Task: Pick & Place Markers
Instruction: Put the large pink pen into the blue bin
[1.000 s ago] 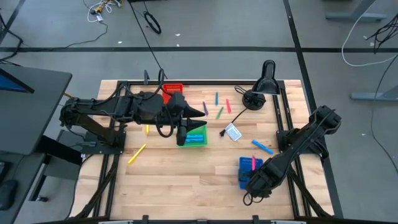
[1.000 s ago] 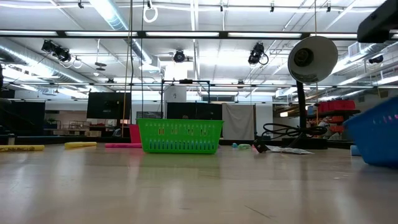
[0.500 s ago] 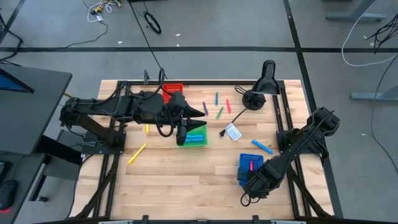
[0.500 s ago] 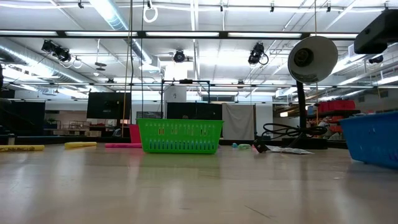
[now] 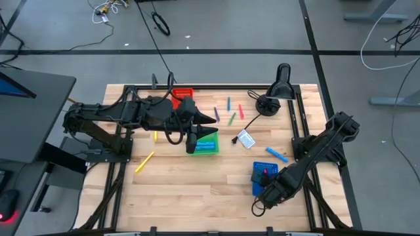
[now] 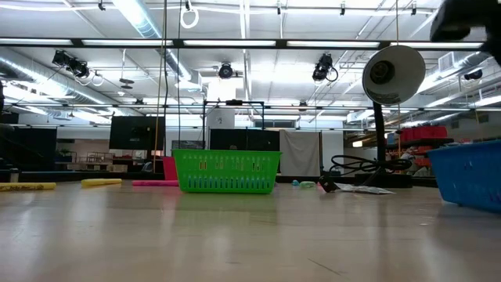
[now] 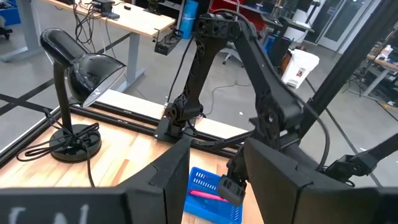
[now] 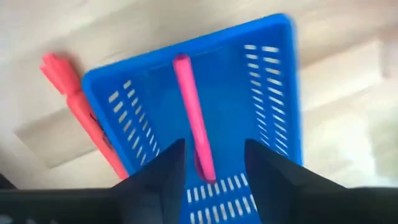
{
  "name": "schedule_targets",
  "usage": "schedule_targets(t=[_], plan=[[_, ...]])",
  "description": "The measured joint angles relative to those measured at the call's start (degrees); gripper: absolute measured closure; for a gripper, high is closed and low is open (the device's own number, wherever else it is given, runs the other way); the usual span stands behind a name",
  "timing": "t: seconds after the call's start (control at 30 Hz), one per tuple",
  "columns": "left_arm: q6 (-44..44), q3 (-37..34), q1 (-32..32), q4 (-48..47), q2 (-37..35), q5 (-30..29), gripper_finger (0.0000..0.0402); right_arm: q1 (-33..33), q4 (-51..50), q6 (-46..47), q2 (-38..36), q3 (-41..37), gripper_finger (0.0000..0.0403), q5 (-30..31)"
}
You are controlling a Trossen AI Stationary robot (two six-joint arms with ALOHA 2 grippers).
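On the bench [image 5: 197, 193], two dark arms are in play. The left arm reaches in from the left edge, and the left gripper [image 7: 216, 167] hangs over the green tray [image 5: 211, 148] near the middle, fingers apart with nothing seen between them. The right arm comes in from the right edge. The right gripper [image 8: 213, 155] hovers over the blue tray [image 8: 273, 93] by the near right corner, fingers spread and clear of what lies below.

One black desk lamp [image 5: 281, 86] stands at the far right corner.

Three trays in all: green in the middle, blue near right, and a red tray [image 5: 184, 92] at the far edge.

One white-and-blue card [image 5: 246, 139] lies between the lamp and the blue tray.

Now the markers, twelve that I can count.
- One pink marker [image 8: 193, 106] lies inside the blue tray, directly under the right gripper.
- One red marker [image 8: 78, 109] lies on the wood right beside that tray.
- Two yellow [image 5: 144, 162] [image 5: 155, 136] sit toward the left edge.
- One pink [image 6: 154, 183] lies just left of the green tray.
- Out past the green tray there is a purple [image 5: 216, 113], a blue [image 5: 228, 103], a green [image 5: 231, 118] and a red [image 5: 241, 111].
- Two blue lie inside the green tray.
- One more blue [image 5: 276, 155] lies near the right edge.
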Motion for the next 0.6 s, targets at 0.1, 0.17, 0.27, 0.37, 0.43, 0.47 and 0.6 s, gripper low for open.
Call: schedule_targets(t=[0.1, 0.17, 0.27, 0.37, 0.43, 0.47, 0.6], plan=[[0.0, 0.0, 0.0, 0.0, 0.0, 0.0, 0.0239, 0.0, 0.5, 6.0, -2.7, 1.4, 0.0238, 0.0], [0.1, 0.0, 0.0, 0.0, 0.0, 0.0, 0.0239, 0.0, 2.2, 10.4, -5.1, 1.5, 0.0238, 1.3], [0.2, 0.0, 0.0, 0.0, 0.0, 0.0, 0.0239, -0.1, 7.1, 17.9, -8.9, 1.5, 0.0238, 4.8], [0.2, 0.0, 0.0, 0.0, 0.0, 0.0, 0.0239, -0.1, 12.7, 24.1, -12.9, 1.5, 0.0238, 10.3], [0.2, 0.0, 0.0, 0.0, 0.0, 0.0, 0.0239, -0.1, 16.5, 27.2, -15.3, 1.5, 0.0238, 15.0], [0.2, 0.0, 0.0, 0.1, 0.0, 0.0, 0.0239, -0.1, 18.6, 28.1, -16.5, 1.5, 0.0238, 17.5], [0.1, 0.0, 0.0, 0.2, 0.0, 0.0, 0.0239, -0.6, 29.4, 28.8, -20.7, 1.5, 0.0238, 26.4]])
